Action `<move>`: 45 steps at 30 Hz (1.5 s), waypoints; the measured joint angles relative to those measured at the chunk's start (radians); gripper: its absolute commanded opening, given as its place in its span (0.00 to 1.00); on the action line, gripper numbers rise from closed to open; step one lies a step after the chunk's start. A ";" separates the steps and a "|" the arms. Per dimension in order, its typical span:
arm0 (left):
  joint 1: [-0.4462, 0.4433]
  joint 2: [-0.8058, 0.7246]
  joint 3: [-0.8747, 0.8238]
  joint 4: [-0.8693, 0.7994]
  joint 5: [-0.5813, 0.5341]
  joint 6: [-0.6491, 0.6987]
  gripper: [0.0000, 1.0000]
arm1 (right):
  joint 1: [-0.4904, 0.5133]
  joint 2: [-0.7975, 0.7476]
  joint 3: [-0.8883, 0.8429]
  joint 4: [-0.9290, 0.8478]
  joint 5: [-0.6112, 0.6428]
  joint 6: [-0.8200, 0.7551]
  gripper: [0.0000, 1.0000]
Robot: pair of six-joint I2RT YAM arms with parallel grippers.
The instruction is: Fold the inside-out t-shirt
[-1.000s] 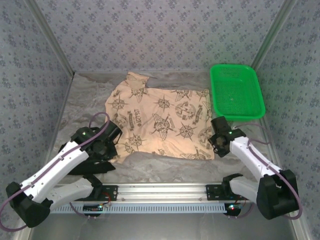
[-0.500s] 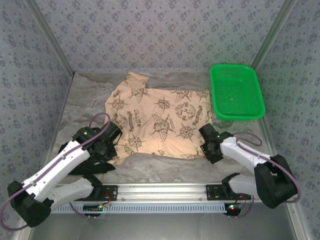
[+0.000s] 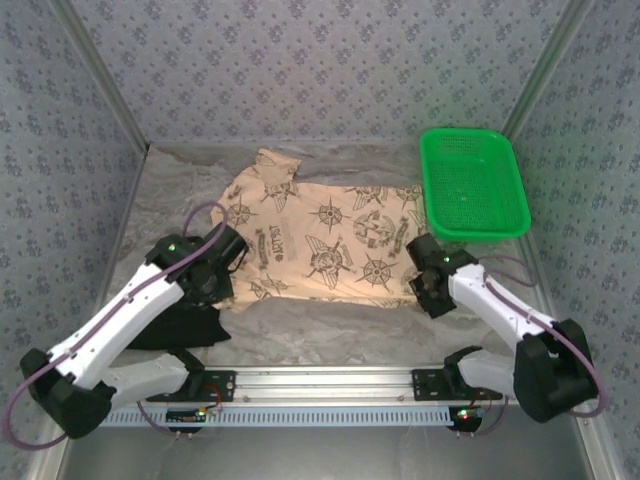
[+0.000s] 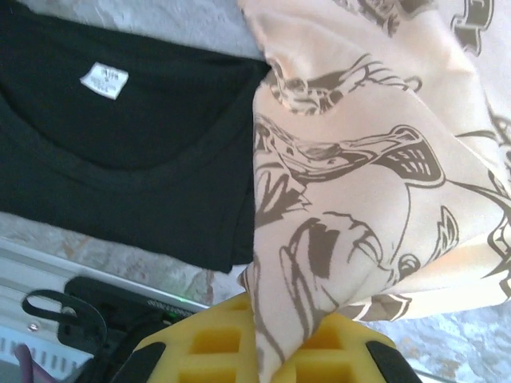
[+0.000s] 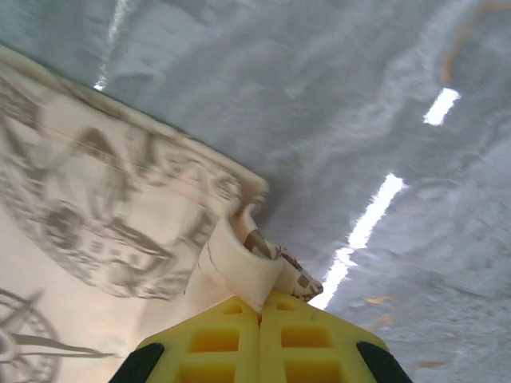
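Near the arms, at 8 o'clock, the left arm covers most of the black garment (image 3: 185,328) in the top view. The left wrist view shows its neck hole and a small white label (image 4: 104,80). From above, the tips of both grippers are hard to make out.

Up close, the left gripper (image 4: 275,343) is clenched on the near left corner of the inside-out t-shirt (image 3: 330,245). The cloth rises in folds from between its yellow pads (image 4: 215,351). The right gripper (image 5: 259,315) is pinched tight on a small bunched bit of the near right hem.

Both arms reach out from the near edge and bend in toward the shirt.

The shirt lies spread in the middle of the grey surface (image 3: 330,330), with one sleeve pointing to 12 o'clock. A green basket (image 3: 475,135) sits at 2 o'clock, just beside the shirt. I cannot tell if they touch.
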 measured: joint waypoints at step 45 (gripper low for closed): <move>0.302 0.497 0.297 0.320 0.087 0.263 0.57 | 0.067 0.231 0.289 0.148 0.187 -0.321 0.44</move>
